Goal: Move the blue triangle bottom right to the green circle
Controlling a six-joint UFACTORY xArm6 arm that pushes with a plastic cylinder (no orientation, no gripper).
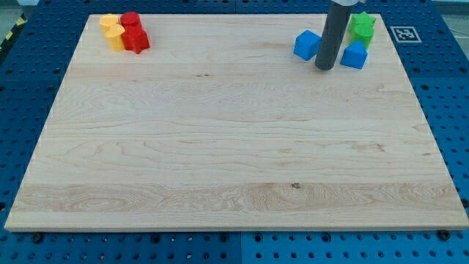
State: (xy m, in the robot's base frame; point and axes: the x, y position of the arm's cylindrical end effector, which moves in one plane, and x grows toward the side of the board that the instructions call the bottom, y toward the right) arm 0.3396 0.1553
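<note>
Blue triangle [354, 56] sits up near the board's [220, 147] top right corner, right below a green block [361, 26] whose shape I can't quite make out. No gripper on this rig, just my tip [325, 67] planted between that triangle and a blue cube [307, 45]. Yellow blocks [112, 30] and red blocks [133, 33] are bunched in the top left corner.

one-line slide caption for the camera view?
My tip rests between two blue blocks below the green block; red-yellow cluster top left.
</note>
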